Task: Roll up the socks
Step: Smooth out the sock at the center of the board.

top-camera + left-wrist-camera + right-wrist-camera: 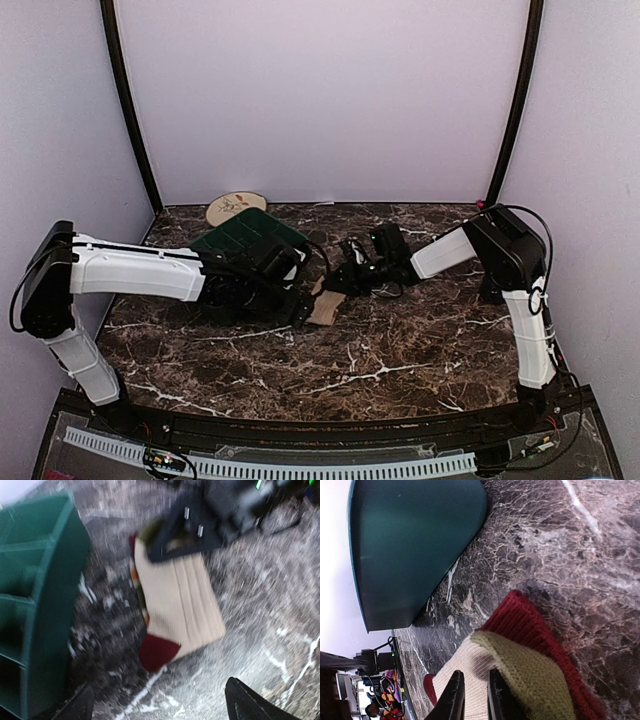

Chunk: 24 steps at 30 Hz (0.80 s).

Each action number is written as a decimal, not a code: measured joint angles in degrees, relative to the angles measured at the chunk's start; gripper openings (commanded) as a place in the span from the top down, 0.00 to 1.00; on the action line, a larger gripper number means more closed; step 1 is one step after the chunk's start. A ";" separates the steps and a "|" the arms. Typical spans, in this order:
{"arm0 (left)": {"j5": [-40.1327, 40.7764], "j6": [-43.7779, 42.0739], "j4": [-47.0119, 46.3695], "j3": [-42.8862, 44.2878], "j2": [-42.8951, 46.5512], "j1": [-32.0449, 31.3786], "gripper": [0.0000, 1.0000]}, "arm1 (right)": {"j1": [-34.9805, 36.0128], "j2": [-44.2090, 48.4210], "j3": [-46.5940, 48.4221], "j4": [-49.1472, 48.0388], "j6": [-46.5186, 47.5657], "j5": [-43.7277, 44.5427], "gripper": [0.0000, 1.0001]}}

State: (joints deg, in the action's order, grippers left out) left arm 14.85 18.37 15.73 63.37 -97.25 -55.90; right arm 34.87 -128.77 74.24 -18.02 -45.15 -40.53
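- A green bin [35,605] stands just left of my left tool [157,692], which is spread wide and holds nothing.
- The tan sock [182,605] lies on the table [260,610] ahead of it, between both tools.
- My right tool [474,677], nearly closed, pinches the sock's cuff end.

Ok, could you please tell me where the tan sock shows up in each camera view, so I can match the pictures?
Top external: the tan sock lies mid-table, just right of the green bin.
Left wrist: the tan sock is at centre, with the green bin along the left edge.
Right wrist: the tan sock is at bottom centre, with the green bin at upper left.
Shared landmark: the green bin.
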 measured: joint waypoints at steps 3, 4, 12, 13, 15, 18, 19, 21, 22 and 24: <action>1.46 -2.69 -2.78 0.90 2.60 0.20 0.05 | 0.15 0.07 0.00 0.26 0.66 -0.22 0.83; 1.51 -3.32 -3.41 1.44 2.51 0.37 0.05 | 0.20 0.09 -0.04 0.28 0.72 -0.22 0.83; -1.01 -7.96 -9.97 2.16 -4.85 3.19 0.05 | 1.55 1.07 -1.79 0.04 0.72 -0.61 0.83; -1.22 -8.20 -10.49 2.16 -6.10 3.56 0.05 | 1.79 1.16 -1.97 -0.07 0.68 -0.66 0.83; -1.81 -8.81 -11.41 2.14 -8.28 4.17 0.05 | 2.08 1.27 -2.19 -0.22 0.50 -0.81 0.83; -2.40 -9.27 -12.37 2.14 -10.49 4.90 0.05 | 2.19 1.27 -2.19 -0.15 0.44 -0.85 0.83; -2.45 -9.33 -12.55 2.14 -10.99 5.03 0.05 | 2.19 1.29 -2.16 -0.13 0.44 -0.87 0.83; -2.62 -9.33 -12.68 2.14 -12.11 5.11 0.05 | 2.19 1.27 -2.05 0.11 0.48 -0.90 0.83; -2.84 -9.27 -12.68 2.14 -12.72 5.11 0.05 | 2.19 1.27 -1.90 0.39 0.48 -0.98 0.82; -3.34 -8.90 -12.79 1.70 -13.51 5.11 0.05 | 2.21 1.27 -1.49 1.20 0.50 -1.20 0.82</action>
State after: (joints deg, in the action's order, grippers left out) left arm 11.51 9.47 2.94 65.08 -110.76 -50.78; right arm 37.08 -127.50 72.75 -16.82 -44.64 -41.74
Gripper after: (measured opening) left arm 0.949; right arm 0.175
